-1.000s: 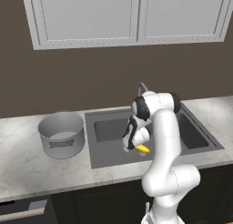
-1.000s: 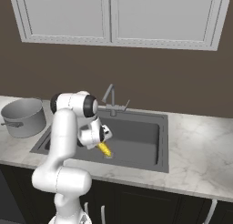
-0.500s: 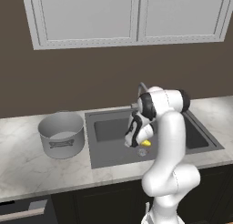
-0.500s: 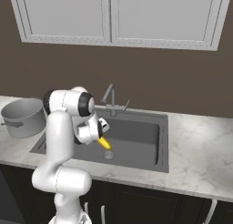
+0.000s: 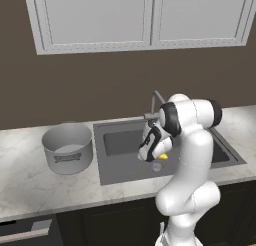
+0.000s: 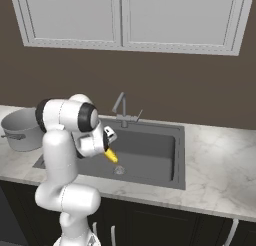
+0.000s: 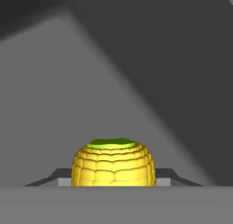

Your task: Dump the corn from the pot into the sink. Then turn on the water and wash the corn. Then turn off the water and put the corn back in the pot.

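1. At far left on the marble counter (image 5: 30,190): the pot (image 5: 67,147), upright and lidless, well left of the sink (image 5: 117,165); interior looks bare grey, with no cob visible inside.
2. Right of the pot: the sink, a dark recessed basin with a round drain (image 5: 156,167) on its floor and a faucet (image 6: 121,109) at the far rim; no water visible running, though too small to be sure.
3. Over the basin, just above the drain: the gripper (image 6: 109,151), closed partway on the corn (image 6: 111,155), cob clamped between the two fingers with its yellow end sticking out past them; in the hand view, the corn (image 7: 113,164) end-on, green-capped, seated between the tips.
4. Step in hand, judged from this: holding the cob almost still over the sink.
5. To do it well: hold the same squeeze, since a bumpy rounded cob could roll or slip out if loosened.
6. Later, when taking it back to the pot, lift clear of the sink's left wall before swinging left, so neither cob nor fingers catch the rim.
7. Travel leftward over the counter strip, stop above the middle of the pot's mouth, and lower inside the wall before letting go, so the cob does not bounce off the rim.
8. Risk: releasing too high or near the pot's edge, sending the cob onto the counter.
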Tool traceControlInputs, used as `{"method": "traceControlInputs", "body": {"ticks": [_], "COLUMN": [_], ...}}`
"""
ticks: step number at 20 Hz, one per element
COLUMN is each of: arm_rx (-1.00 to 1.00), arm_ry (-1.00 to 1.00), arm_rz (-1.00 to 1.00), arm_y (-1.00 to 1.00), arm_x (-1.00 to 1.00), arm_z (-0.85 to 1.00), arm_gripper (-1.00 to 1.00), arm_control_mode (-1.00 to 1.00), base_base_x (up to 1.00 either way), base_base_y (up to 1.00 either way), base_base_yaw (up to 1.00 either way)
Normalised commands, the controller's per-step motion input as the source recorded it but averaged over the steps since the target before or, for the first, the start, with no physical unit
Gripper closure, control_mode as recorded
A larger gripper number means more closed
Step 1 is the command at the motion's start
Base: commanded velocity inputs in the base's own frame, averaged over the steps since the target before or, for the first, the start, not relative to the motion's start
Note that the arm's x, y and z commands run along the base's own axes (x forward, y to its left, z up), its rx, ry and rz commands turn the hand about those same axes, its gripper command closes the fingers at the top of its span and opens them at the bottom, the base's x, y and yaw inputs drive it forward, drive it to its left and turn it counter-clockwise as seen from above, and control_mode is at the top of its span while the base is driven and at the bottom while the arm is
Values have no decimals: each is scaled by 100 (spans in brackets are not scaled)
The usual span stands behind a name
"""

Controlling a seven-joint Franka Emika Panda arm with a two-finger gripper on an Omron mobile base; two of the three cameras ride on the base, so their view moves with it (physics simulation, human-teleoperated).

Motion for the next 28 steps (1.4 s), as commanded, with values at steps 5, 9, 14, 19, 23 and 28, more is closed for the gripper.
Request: {"method": "traceControlInputs", "body": {"ticks": [5, 9, 14, 19, 23, 28], "arm_rx": [4, 5, 5, 2, 0, 0], "arm_ry": [0, 2, 6, 3, 6, 5], "arm_rz": [0, 0, 0, 0, 3, 1], "arm_y": [6, 1, 0, 1, 31, 7], "arm_x": [0, 0, 0, -1, 0, -2], "arm_z": [70, 75, 75, 72, 32, 43], "arm_gripper": [100, 100, 100, 100, 100, 100], "arm_control_mode": [-100, -100, -100, -100, -100, -100], "base_base_x": [0, 0, 0, 0, 0, 0], "base_base_y": [0, 0, 0, 0, 0, 0], "base_base_yaw": [0, 0, 0, 0, 0, 0]}}
